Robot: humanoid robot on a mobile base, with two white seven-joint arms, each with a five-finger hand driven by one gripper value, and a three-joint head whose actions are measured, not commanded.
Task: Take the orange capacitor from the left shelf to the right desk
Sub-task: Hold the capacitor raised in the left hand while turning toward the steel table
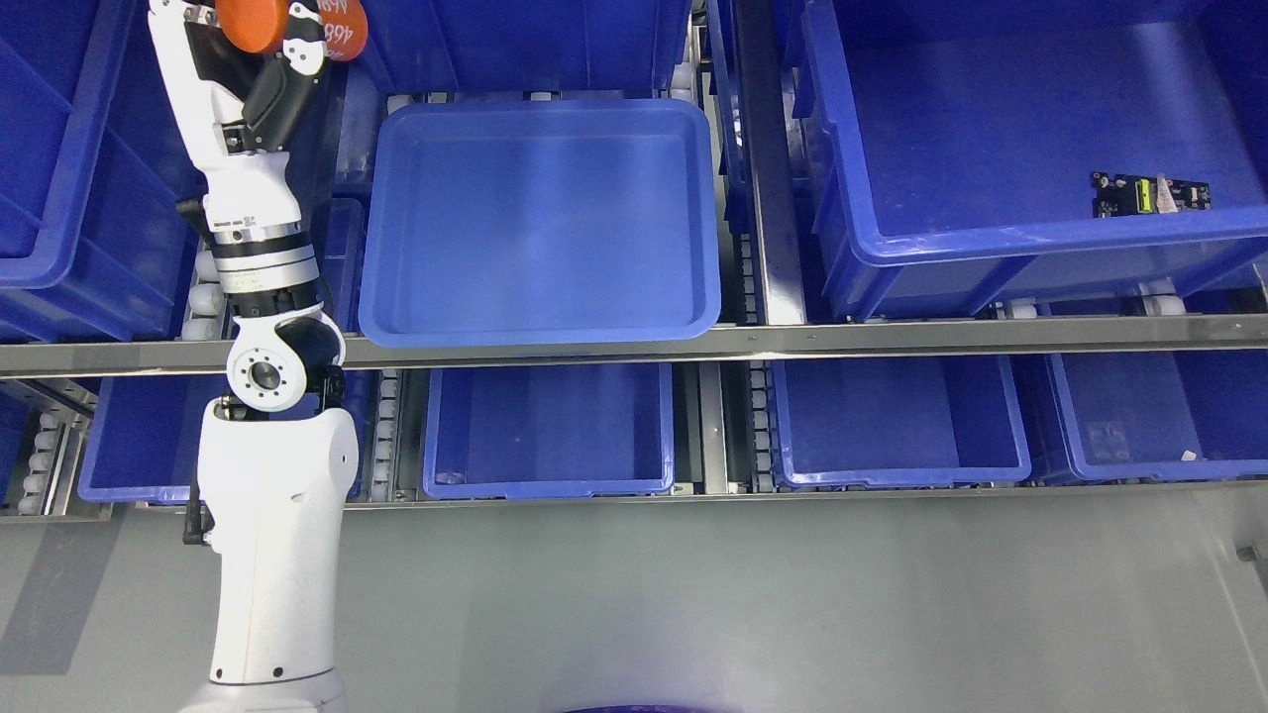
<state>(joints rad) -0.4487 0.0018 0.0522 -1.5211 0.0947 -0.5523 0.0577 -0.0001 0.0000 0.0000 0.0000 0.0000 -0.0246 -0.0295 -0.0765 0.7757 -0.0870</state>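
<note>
Left robot hand [260, 45], at eleven o'clock of the tray [540, 223], grips the capacitor [292, 25], an orange cylinder with white digits, lying roughly three-to-nine.

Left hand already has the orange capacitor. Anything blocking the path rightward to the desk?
The left hand grips the orange cylindrical capacitor at the top left. Rightward, the shallow blue plastic tray lies open and low, then the grey metal shelf upright; whether it blocks depends on hand height. The desk is not in view.
</note>
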